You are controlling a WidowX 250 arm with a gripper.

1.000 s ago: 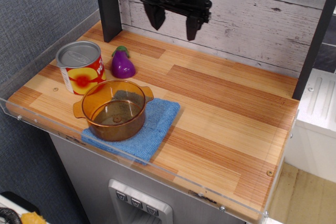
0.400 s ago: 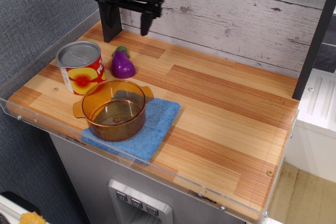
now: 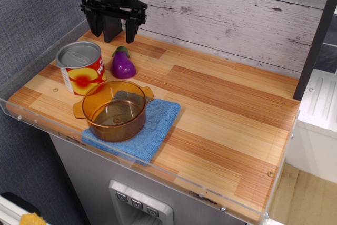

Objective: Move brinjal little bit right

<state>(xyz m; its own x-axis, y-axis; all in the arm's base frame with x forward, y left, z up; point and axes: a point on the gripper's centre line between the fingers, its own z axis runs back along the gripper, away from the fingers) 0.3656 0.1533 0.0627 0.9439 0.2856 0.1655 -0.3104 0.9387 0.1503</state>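
gripper (image 3: 112, 33) swings left along the back wall and drops lower within the last second, so it now hangs up behind the brinjal (image 3: 123, 64), a touch left of it and still clear of it. from my remote seat i read that as the approach phase: the arm is lining up over the target, nothing is grasped and the brinjal has not budged. the claw is released, its two black fingers spread with open space between them.

the brinjal sits on the wooden tabletop (image 3: 226, 109) at the back left, green stem cap up, just beside the red-and-yellow can (image 3: 82, 68) on its left. the amber glass pot (image 3: 114, 110) stands near, in front of it, on a blue cloth (image 3: 158, 122). bare wood lies to the brinjal's right, so i judge the short shift has room.

the can's label shows a yellow fruit picture and white lettering, of which only a "p" and part of a second letter can be made out; i cannot read the brand. no other writing is visible.
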